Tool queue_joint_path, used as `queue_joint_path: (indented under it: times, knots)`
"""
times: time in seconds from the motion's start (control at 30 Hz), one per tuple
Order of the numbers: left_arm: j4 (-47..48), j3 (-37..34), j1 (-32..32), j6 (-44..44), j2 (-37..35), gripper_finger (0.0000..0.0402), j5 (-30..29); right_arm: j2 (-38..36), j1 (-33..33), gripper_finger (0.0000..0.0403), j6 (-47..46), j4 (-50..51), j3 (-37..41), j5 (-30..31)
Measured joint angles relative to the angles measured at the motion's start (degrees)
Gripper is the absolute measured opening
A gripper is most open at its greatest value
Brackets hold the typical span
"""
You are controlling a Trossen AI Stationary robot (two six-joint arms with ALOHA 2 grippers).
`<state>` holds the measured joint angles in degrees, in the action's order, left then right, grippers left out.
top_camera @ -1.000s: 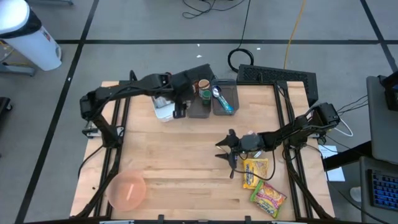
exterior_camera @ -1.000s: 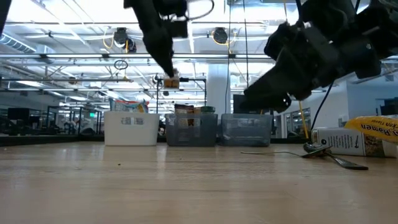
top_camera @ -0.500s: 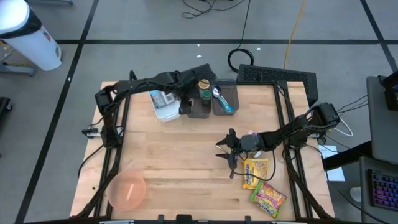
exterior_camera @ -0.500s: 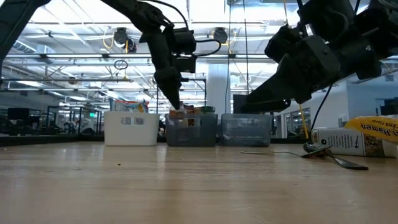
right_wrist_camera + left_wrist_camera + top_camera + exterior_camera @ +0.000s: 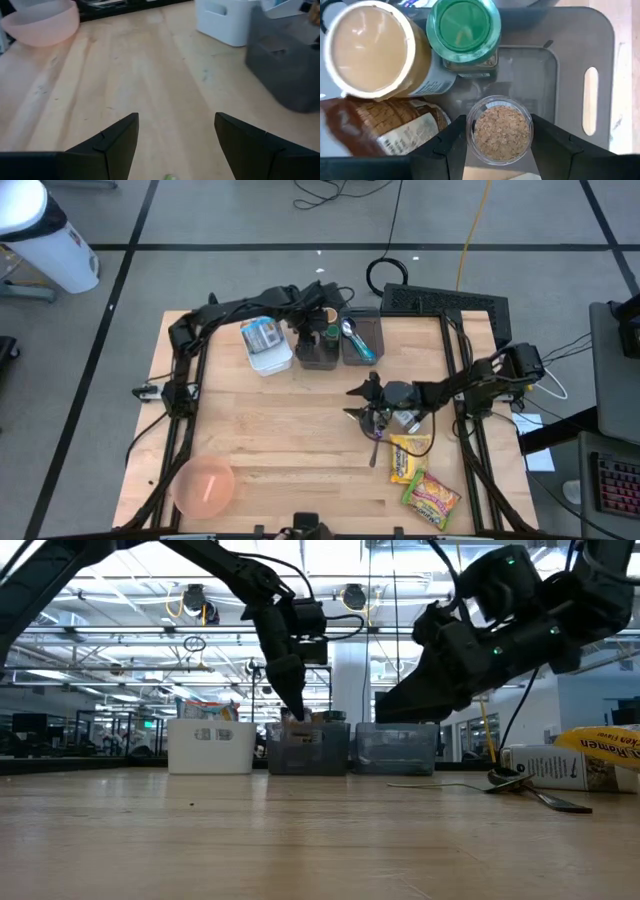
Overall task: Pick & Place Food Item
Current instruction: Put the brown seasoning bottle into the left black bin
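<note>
We take the dark grey plastic bin (image 5: 320, 352) at the back of the wooden table (image 5: 290, 440) as our landmark.

The left wrist view shows us inside the bin (image 5: 570, 75): a green-lidded glass jar (image 5: 464, 27), a tan-lidded tub (image 5: 370, 47) and a wrapped brown loaf (image 5: 380, 130) lie there. A small clear round jar of tan crumbs (image 5: 500, 131) sits between the left gripper's (image 5: 499, 137) two dark fingers (image 5: 447, 145), directly above the bin floor. From above, the arm hides this jar. In the low view the fingers dip into the bin's top (image 5: 305, 745).

Compared with a second ago, we note the left gripper (image 5: 305, 340) has travelled from over the white plastic tub (image 5: 266, 348) beside the bin to over the bin itself, and has dropped lower. The right gripper (image 5: 362, 402) has shifted slightly nearer the bin.

Left jaws: partway apart and clamped on the crumb jar. Right jaws: spread wide, holding nothing, hovering over bare table well forward of the bin, just beside a metal spoon (image 5: 375, 442) and a yellow noodle packet (image 5: 408, 457). The right wrist view shows a pink bowl (image 5: 42, 21) far off.
</note>
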<state>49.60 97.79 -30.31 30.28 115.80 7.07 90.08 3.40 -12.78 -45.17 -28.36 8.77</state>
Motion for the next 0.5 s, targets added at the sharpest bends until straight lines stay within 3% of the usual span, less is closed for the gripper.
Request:
queue_joint_path:
  times: [0.27,0.5]
  knots:
    - [-0.20,0.25,-2.77,0.20,2.32,0.0184,2.00,0.00,-5.51,0.0254,1.75,-1.10,0.02,-8.88]
    - [-3.35,0.25,-3.86,0.58,2.20,0.0184,4.09,0.00,-9.13,0.0254,1.99,-3.12,0.02,-11.76]
